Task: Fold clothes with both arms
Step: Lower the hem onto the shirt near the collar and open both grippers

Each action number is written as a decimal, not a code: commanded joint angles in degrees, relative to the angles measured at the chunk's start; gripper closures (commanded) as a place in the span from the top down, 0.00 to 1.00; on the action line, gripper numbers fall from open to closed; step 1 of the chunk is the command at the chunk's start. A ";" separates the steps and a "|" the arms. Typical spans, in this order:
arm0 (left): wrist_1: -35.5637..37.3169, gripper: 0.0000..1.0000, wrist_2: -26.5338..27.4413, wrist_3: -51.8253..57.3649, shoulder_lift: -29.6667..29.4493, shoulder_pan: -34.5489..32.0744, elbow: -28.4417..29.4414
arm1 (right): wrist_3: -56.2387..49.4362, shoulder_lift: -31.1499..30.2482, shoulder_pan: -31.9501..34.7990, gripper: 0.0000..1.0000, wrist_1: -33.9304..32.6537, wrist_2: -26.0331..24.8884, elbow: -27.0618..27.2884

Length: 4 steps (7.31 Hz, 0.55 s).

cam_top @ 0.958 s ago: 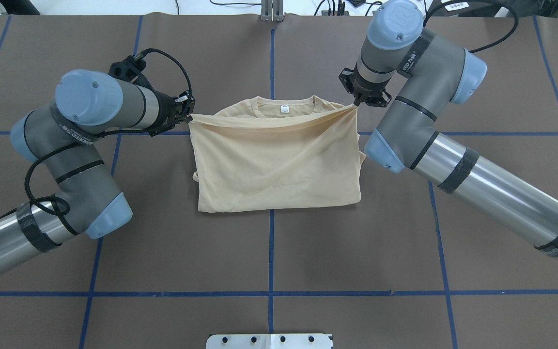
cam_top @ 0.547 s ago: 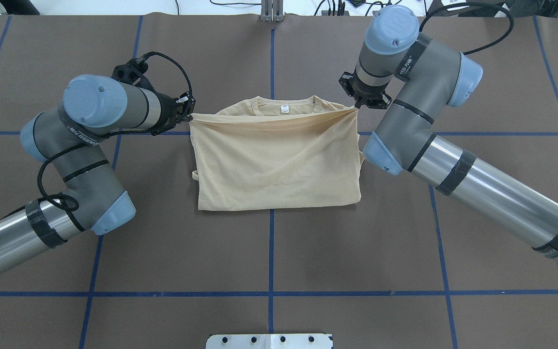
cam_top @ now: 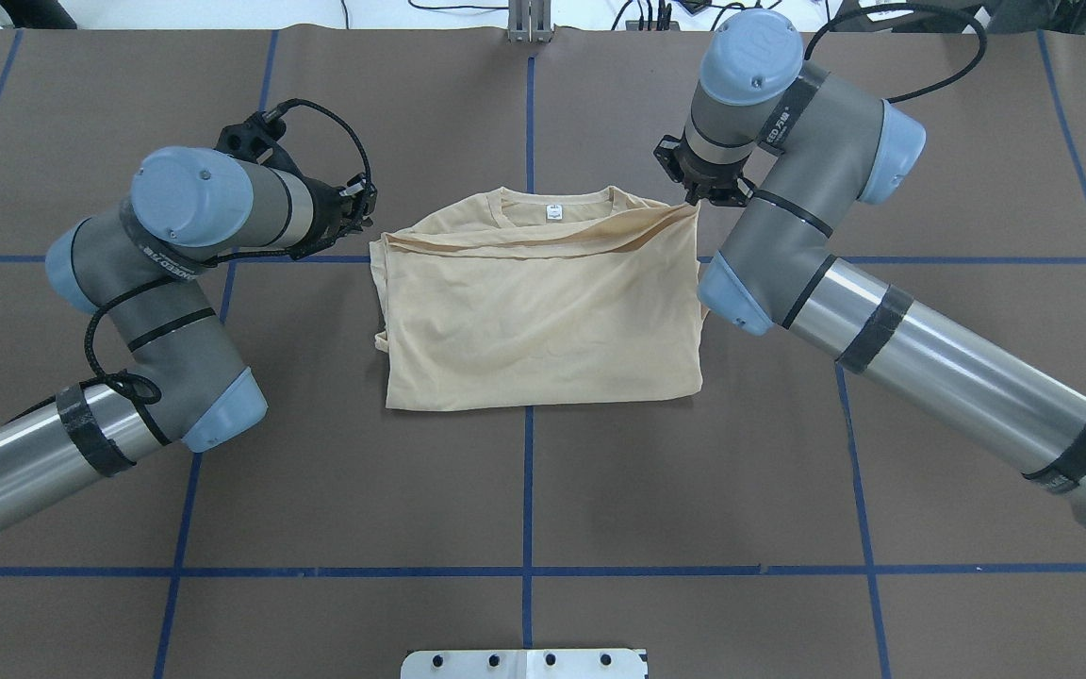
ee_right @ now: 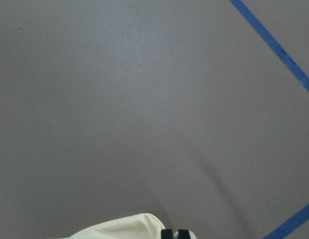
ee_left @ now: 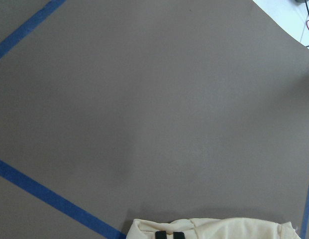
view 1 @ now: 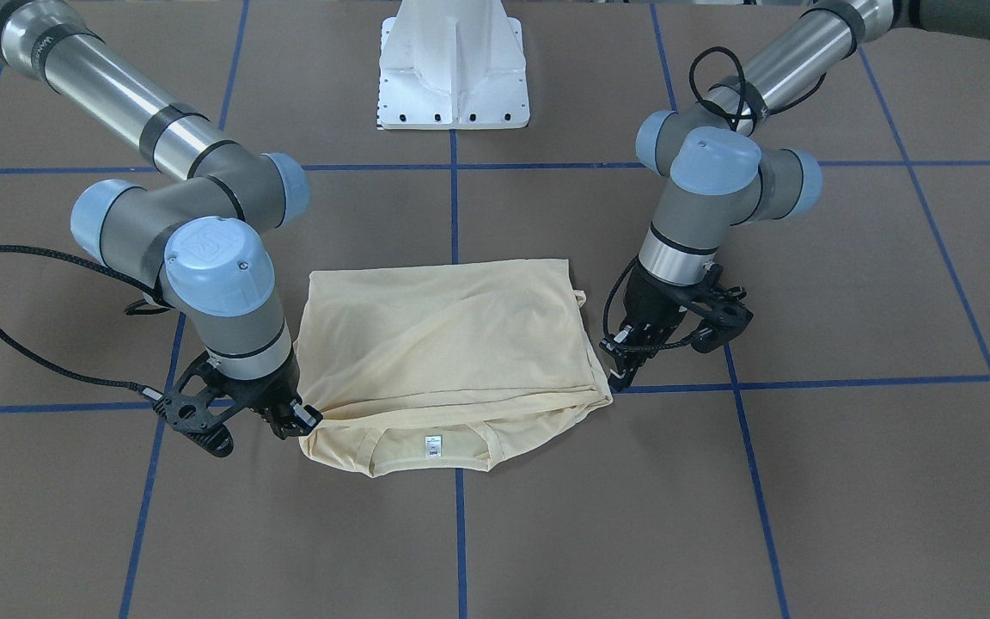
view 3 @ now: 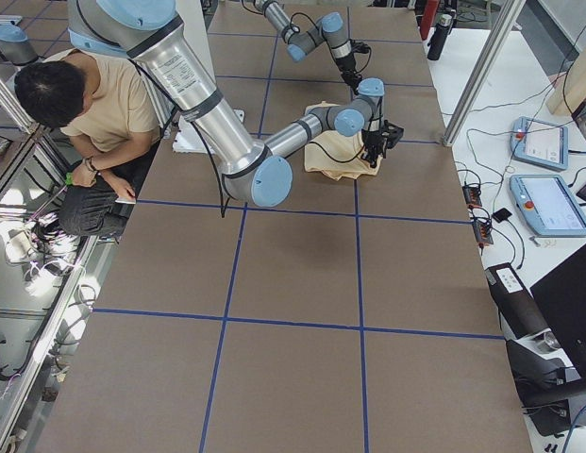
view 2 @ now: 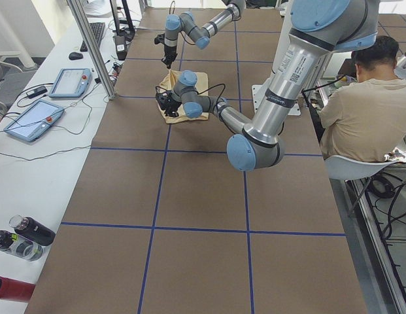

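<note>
T-shirt (cam_top: 543,321) lies mid-tabletop (cam_top: 543,490), near half doubled over the body. Collar (cam_top: 557,195) w/ neck tag (cam_top: 553,213) peeks out at the far end. R hand (view 1: 304,421) is at the right corner of the folded edge (cam_top: 524,247), which it raised, prob. so it lands square below the collar. L hand (view 1: 620,378) is at the left corner, which sags lower. Gripping or released: can't tell. Next, prob.: lay edge flat.
</note>
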 commanded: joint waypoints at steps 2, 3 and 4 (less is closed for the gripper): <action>-0.89 0.39 0.44 -0.04 -0.12 -0.76 0.47 | 0.05 0.58 -0.38 0.60 2.27 -1.61 -1.64; -1.94 0.39 0.18 0.14 -0.12 -0.94 -0.14 | 0.48 0.31 -0.20 0.64 2.54 -1.70 -1.56; -1.51 0.40 -0.09 -0.04 -0.20 -1.03 -2.24 | 0.84 0.23 -0.11 0.69 2.63 -1.70 -1.21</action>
